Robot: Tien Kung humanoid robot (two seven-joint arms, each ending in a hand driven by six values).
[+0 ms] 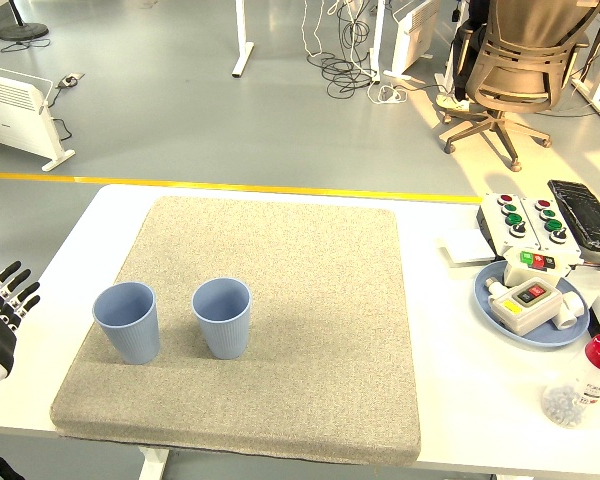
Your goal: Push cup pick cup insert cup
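Observation:
Two blue-grey cups stand upright on a grey mat (280, 300). The left cup (127, 321) is ribbed. The right cup (222, 317) is ribbed and stands a short gap to its right. My left hand (2, 300) is at the picture's left edge, left of the mat, with its fingers spread and holding nothing. It is apart from the left cup. My right hand is not in view.
A blue plate (492, 297) with a button box stands at the right. A white control box (525, 222) with coloured buttons lies behind it. A red-capped clear bottle (583, 381) lies near the right front edge. An office chair stands beyond the table.

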